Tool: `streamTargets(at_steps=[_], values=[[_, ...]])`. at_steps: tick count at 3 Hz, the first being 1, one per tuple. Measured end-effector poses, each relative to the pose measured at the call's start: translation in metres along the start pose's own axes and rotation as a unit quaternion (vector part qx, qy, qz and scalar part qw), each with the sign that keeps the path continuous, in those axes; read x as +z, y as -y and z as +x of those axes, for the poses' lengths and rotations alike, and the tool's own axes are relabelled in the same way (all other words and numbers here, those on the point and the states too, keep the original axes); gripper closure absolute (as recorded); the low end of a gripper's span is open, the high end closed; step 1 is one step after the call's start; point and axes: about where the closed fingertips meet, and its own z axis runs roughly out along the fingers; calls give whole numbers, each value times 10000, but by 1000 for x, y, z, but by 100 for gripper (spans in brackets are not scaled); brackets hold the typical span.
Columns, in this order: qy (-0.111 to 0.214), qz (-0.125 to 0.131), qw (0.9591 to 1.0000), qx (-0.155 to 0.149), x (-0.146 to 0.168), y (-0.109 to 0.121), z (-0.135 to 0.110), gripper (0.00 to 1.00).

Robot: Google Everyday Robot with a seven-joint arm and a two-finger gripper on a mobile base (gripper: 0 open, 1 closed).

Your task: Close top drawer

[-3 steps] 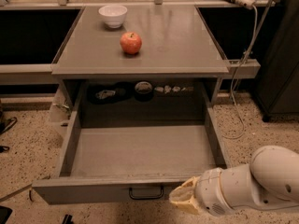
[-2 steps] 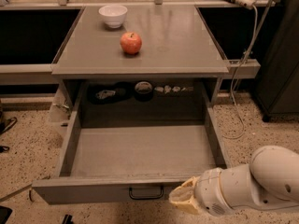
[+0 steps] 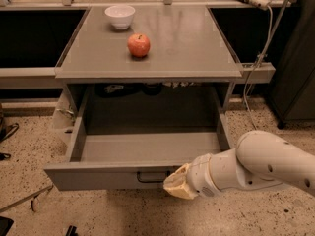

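Observation:
The top drawer (image 3: 147, 149) is pulled far out from under the grey table top and has items at the back inside. Its long grey front panel (image 3: 88, 177) faces me at the bottom, with a small dark loop handle (image 3: 151, 176) at its centre. My gripper (image 3: 177, 183), cream-coloured at the end of the white arm (image 3: 261, 166), sits against the front panel just right of the handle, at the lower edge of the panel.
A red apple (image 3: 139, 45) and a white bowl (image 3: 120, 16) stand on the table top (image 3: 197, 38). Dark items lie at the back under the top (image 3: 147, 88). A white cable (image 3: 258, 53) hangs at the right. A dark cabinet (image 3: 295, 58) stands at far right.

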Motion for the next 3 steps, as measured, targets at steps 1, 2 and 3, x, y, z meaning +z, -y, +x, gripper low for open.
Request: streamTargets(at_steps=[1, 2, 3], values=[[0, 1, 10000, -1, 0, 0, 0, 100], [49, 285, 9995, -90, 0, 31, -2, 100], [49, 286, 9995, -91, 0, 31, -2, 100]])
